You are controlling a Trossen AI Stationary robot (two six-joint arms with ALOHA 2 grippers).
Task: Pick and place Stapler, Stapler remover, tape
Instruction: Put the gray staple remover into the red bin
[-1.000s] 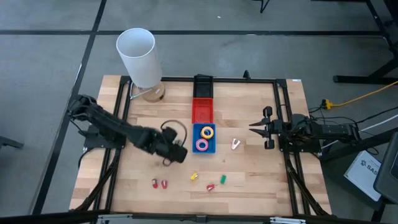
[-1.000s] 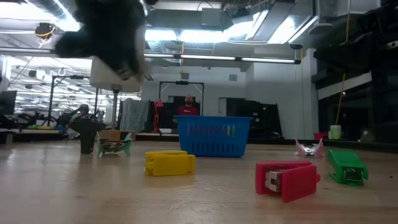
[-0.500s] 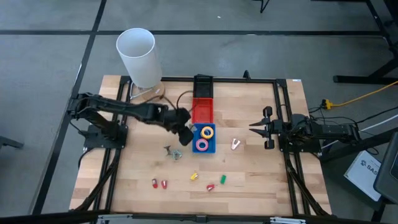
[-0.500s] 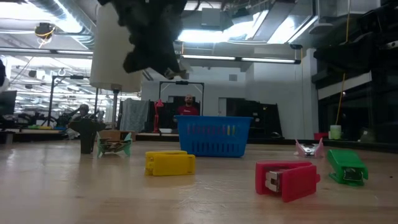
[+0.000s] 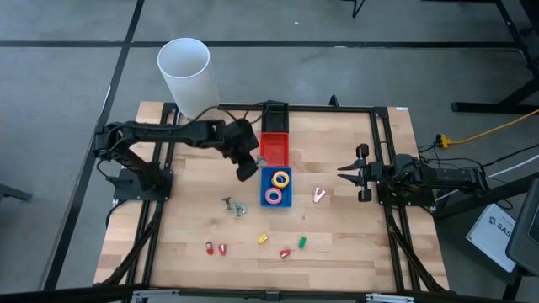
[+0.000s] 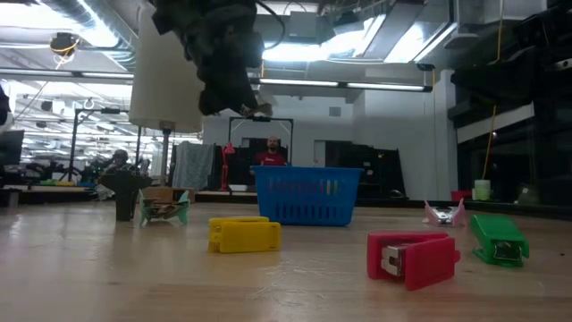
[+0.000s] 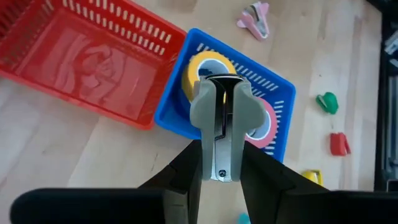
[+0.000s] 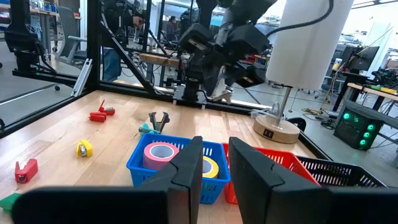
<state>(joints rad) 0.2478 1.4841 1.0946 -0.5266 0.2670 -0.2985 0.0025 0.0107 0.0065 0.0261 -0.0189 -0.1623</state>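
The left gripper (image 5: pixel 247 168) is raised above the wooden table (image 5: pixel 337 236), near its middle and toward the far edge, just beside the blue slotted plastic basket (image 5: pixel 263 199) and the red slotted plastic basket (image 5: pixel 274 151). Its fingers are clamped on a grey metal claw-type staple remover (image 7: pixel 221 127), which hangs over the blue basket in the left wrist view.

The blue basket holds two tape rolls: a yellow ring-shaped tape roll (image 5: pixel 281 178) and a pink ring-shaped tape roll (image 5: pixel 273 196). The red basket touches the blue basket on its far side.

A second claw-type staple remover with teal grips (image 5: pixel 234 205) lies on the table, left of the blue basket. A pink staple remover (image 5: pixel 319 194) lies right of it. Small staplers lie toward the near edge: a yellow stapler (image 5: pixel 263 239), a green stapler (image 5: pixel 301 242), and red staplers (image 5: pixel 216 248).

The right gripper (image 5: pixel 344 172) waits at the right edge of the table; its fingers stand slightly apart, holding nothing.
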